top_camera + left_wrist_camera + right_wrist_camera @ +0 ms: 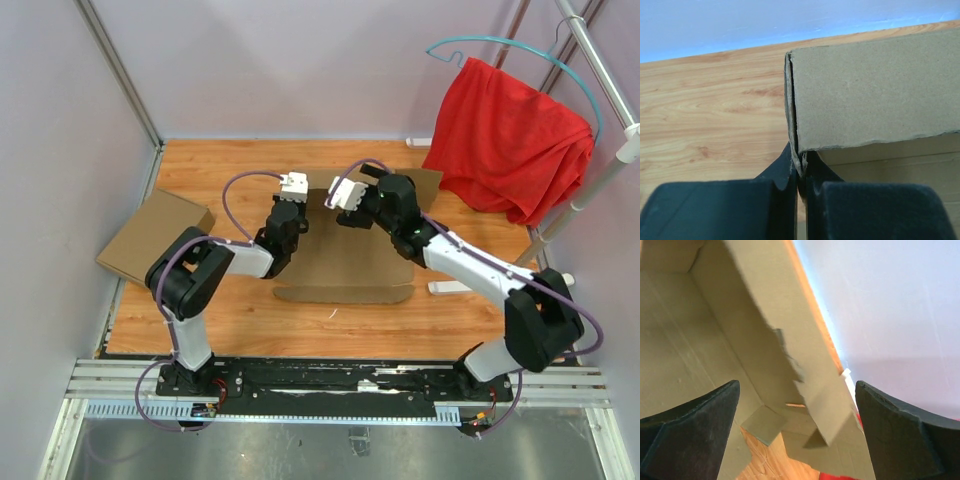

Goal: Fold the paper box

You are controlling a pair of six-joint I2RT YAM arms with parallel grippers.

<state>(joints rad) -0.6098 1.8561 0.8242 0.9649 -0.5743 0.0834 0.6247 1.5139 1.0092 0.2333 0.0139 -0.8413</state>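
From above, the paper box [350, 262] lies in the middle of the wooden table [250, 320], its base flat and its near flap spread toward my bases. My left claw [289, 218] is down at the box's left side and my right claw [352, 215] is over its far part. My own wrists cover the fingertips here, so I cannot tell from this view how either one stands. A lighter tan box [155, 237] sits at the table's left edge, well apart from the work, and a red cloth [510, 140] hangs from a hanger [520, 52] at the far right.

On my left wrist, the claw [800, 186] is pinched shut on the paper box [875, 95]. Both fingers [777, 200] press against the near end of an upright side wall. The wall looks like two layers doubled together, though the edge is too close to be sure. Bare table [710, 110] runs off to the left of it.

On my right wrist, the claw [797, 435] stands wide open with nothing in it, and its fingers [690, 427] are far apart. Between and beyond them is the inside of the paper box [685, 340], where a raised wall with a ragged-edged flap runs diagonally without touching either finger. A sliver of the red cloth [835, 476] shows at the bottom edge.
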